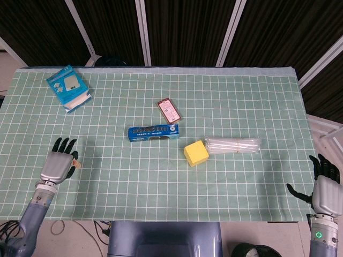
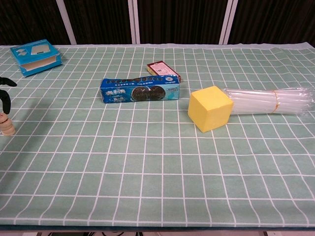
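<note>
- Left hand (image 1: 58, 163) — lower left of the head view, fingers spread, holding nothing; it hovers over a small tan wooden figure (image 2: 6, 124), of which only a sliver shows past the fingers in the head view.
- Chest view: the figure stands upright at the far left edge, dark fingertips (image 2: 6, 96) just above it. Contact or not — cannot tell.
- Right hand (image 1: 325, 187) — lower right corner of the head view, off the table edge, fingers apart, empty. Not visible in the chest view.
- Count on the table, one of each:
  - one blue cookie pack (image 1: 153, 132), lying flat near frame centre
  - one small red packet (image 1: 169, 110), just above the cookie pack, angled
  - one yellow cube (image 1: 196, 153), right of centre and below the cookie pack
  - one clear bundle of straws (image 1: 232, 145), touching or just beside the cube's right side
  - one blue box (image 1: 68, 87), upper left of the frame, well apart from the rest
- Surface: tablecloth (image 1: 241, 101), pale green with a white grid, covers the whole table.
- Room: dark panels (image 1: 187, 29) with white slanted frames behind the far edge of the table.
</note>
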`<state>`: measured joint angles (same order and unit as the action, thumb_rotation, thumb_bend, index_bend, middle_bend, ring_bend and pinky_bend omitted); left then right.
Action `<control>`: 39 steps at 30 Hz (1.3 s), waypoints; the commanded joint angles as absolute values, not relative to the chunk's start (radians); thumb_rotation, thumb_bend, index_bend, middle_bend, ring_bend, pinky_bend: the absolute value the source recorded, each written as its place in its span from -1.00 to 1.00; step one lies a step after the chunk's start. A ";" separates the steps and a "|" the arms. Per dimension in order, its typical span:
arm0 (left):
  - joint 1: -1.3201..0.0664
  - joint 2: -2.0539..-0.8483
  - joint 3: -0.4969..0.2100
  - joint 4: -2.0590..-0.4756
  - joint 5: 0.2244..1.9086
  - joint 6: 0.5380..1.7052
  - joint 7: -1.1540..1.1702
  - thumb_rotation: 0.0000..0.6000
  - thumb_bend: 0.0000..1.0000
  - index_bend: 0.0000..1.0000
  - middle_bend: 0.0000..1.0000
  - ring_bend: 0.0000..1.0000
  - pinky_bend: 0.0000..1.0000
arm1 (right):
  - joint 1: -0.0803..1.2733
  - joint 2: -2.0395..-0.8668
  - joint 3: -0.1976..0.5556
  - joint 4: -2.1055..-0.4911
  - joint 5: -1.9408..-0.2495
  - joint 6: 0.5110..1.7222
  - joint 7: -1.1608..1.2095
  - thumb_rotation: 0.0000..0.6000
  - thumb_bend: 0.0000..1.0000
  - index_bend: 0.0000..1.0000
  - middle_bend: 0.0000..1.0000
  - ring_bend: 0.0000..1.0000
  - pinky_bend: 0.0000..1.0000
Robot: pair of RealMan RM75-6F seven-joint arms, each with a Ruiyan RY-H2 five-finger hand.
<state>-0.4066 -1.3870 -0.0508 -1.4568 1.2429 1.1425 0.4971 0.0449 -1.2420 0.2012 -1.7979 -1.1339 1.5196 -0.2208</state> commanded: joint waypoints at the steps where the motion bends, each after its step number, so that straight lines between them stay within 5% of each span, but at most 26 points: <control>1: -0.407 -1.387 -0.050 -1.457 1.244 1.143 0.498 1.00 -0.32 -0.13 -0.85 -1.00 -1.00 | 0.045 -1.242 0.201 -1.798 -1.134 1.520 -0.221 1.00 -0.47 -0.76 -0.90 -0.98 -1.00; 22: -0.380 -1.342 -0.049 -1.505 1.265 1.200 0.458 1.00 -0.33 -0.26 -0.86 -1.00 -1.00 | 0.045 -1.243 0.202 -1.798 -1.133 1.523 -0.225 1.00 -0.47 -0.76 -0.90 -0.98 -1.00; 30: -0.317 -1.247 -0.042 -1.598 1.317 1.313 0.389 1.00 -0.36 -0.77 -0.91 -1.00 -1.00 | 0.046 -1.245 0.199 -1.796 -1.141 1.524 -0.227 1.00 -0.47 -0.76 -0.90 -0.98 -1.00; 39: -0.219 -1.192 -0.032 -1.547 1.394 1.446 0.146 1.00 -0.36 -1.00 -0.96 -1.00 -1.00 | 0.051 -1.230 0.172 -1.768 -1.238 1.511 -0.167 1.00 -0.47 -0.76 -0.90 -0.99 -1.00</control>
<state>-0.2515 -1.2110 -0.0374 -1.5686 1.3672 1.4077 0.1994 0.0489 -1.2332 0.1807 -1.7785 -1.2142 1.5127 -0.1817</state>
